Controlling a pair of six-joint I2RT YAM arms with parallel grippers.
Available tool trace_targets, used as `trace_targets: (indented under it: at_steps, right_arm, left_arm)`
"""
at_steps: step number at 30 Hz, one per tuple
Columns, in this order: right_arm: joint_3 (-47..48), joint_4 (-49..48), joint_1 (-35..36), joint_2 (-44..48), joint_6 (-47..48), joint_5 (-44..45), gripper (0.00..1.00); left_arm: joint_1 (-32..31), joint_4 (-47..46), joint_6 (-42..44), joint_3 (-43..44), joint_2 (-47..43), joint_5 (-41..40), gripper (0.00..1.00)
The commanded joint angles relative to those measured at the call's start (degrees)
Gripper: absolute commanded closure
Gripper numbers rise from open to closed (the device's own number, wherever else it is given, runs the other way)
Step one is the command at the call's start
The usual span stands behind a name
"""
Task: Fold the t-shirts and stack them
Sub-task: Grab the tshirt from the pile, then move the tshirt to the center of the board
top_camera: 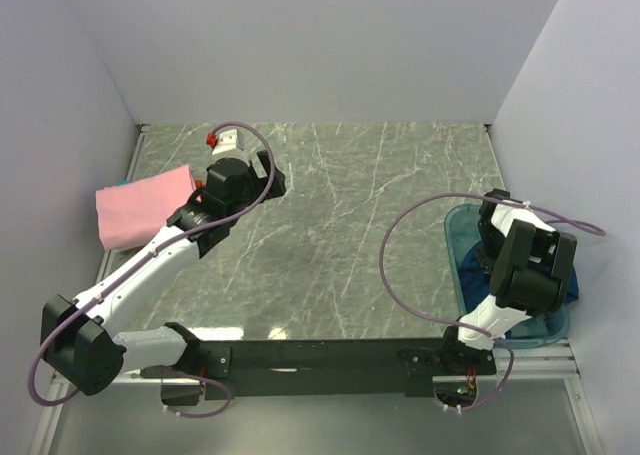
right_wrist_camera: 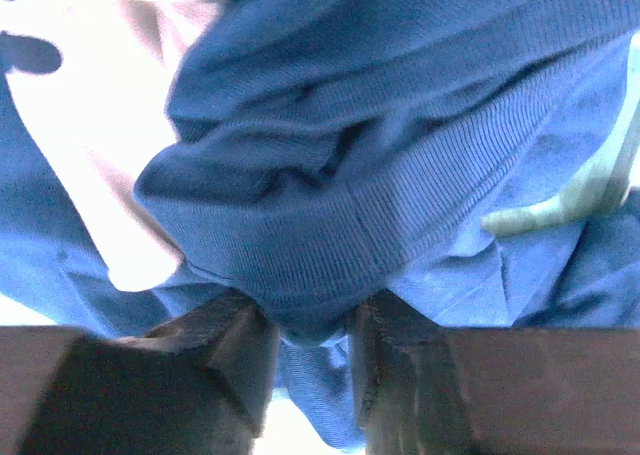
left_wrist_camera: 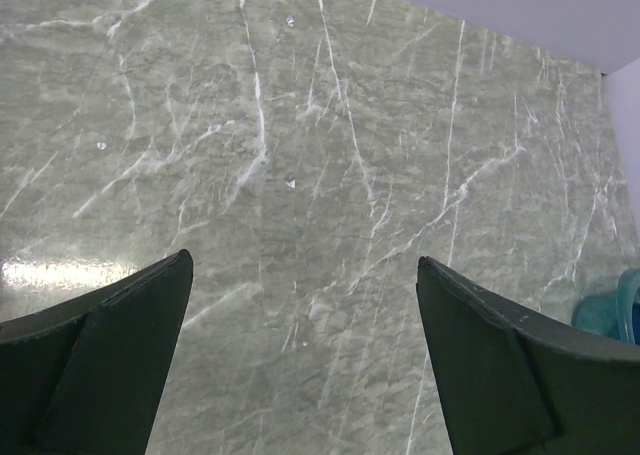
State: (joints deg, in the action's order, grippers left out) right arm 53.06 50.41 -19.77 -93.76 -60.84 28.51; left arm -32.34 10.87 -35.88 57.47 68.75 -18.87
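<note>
R gripper (right_wrist_camera: 310, 327) pinches navy t-shirt (right_wrist_camera: 400, 125) in teal tub (top_camera: 460, 233)

A folded t-shirt (top_camera: 145, 205) is lying at the table's (top_camera: 350, 235) left edge, while a bunched t-shirt (right_wrist_camera: 400, 155) is sitting in the tub (top_camera: 453, 240) on the right.
</note>
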Motion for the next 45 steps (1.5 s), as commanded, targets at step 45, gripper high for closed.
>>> trace_targets:
  at_steps: [45]
  right_arm:
    - [34.46, -27.65, 5.96, 30.05, 24.71, -57.07, 0.97]
  left_arm:
    - [-0.09, -1.82, -3.15, -3.07, -5.91, -2.04, 0.00]
